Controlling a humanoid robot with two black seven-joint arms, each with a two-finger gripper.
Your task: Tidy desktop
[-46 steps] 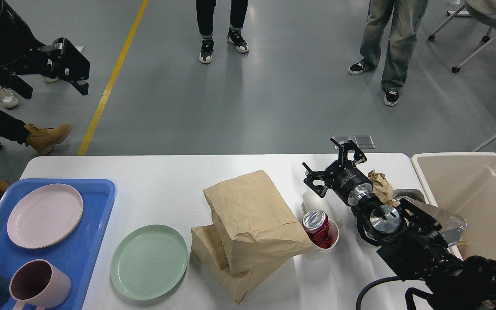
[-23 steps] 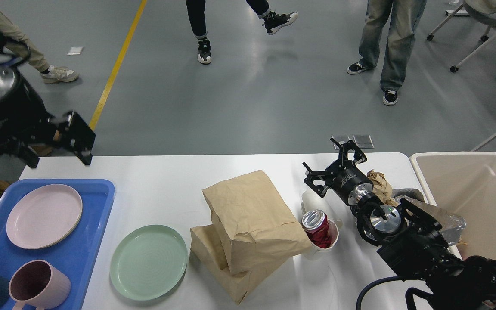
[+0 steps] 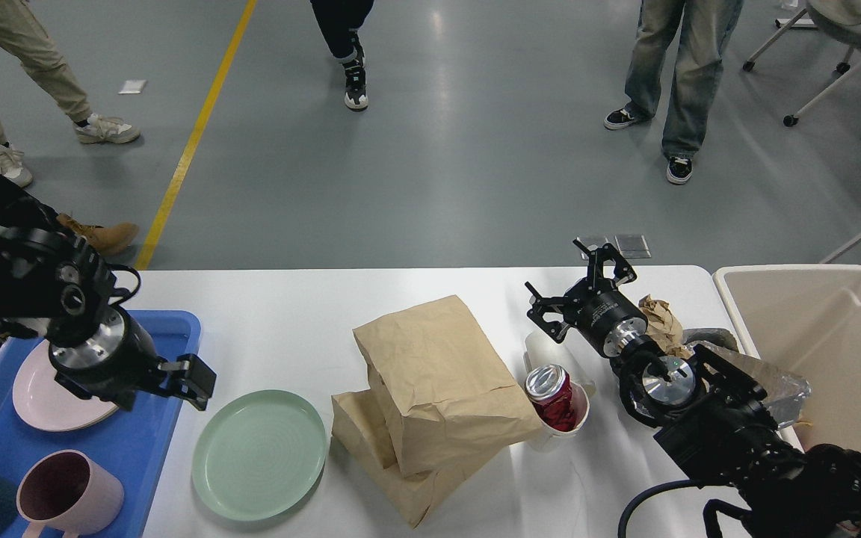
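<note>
The left pincer (image 3: pixel 193 382) hangs over the right edge of the blue tray (image 3: pixel 139 441), just left of the green plate (image 3: pixel 259 454); whether its fingers are parted I cannot tell. The right pincer (image 3: pixel 578 288) stands spread wide, empty, above the far right of the white bench (image 3: pixel 288 329), near a crumpled paper wad (image 3: pixel 661 321). Before it, a red can (image 3: pixel 552 397) sits in a white cup (image 3: pixel 576 426), beside stacked brown paper bags (image 3: pixel 430 396).
</note>
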